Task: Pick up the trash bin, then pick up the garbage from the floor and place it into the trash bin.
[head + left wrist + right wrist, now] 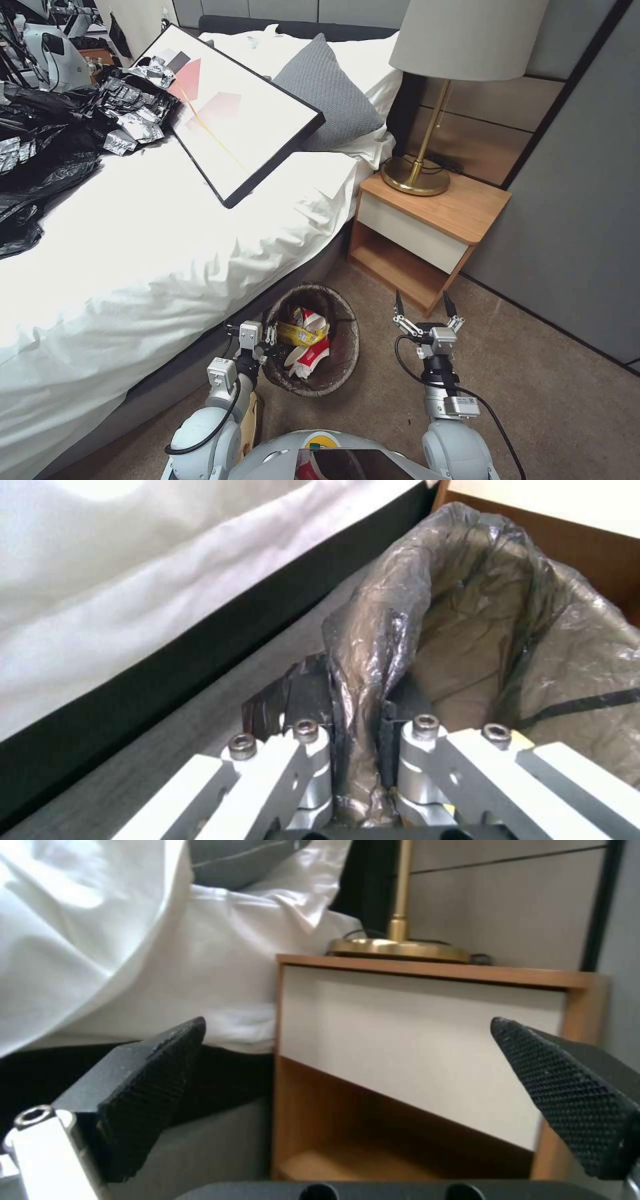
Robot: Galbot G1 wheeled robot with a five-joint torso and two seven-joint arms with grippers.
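Clamping the trash bin's point(342, 313) bag-lined rim beside the bed point(167, 267), the left gripper point(270, 333) is holding the bin; the right gripper point(427, 308) is hovering agape, empty.

Bare brown carpet floor point(533, 393) lies open rightward; the white-sheeted bed point(167, 253) and wooden nightstand point(427, 227) hem the lined trash bin point(343, 320).

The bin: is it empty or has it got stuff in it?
Partly filled: the bin holds red-and-white cups and a yellow wrapper.
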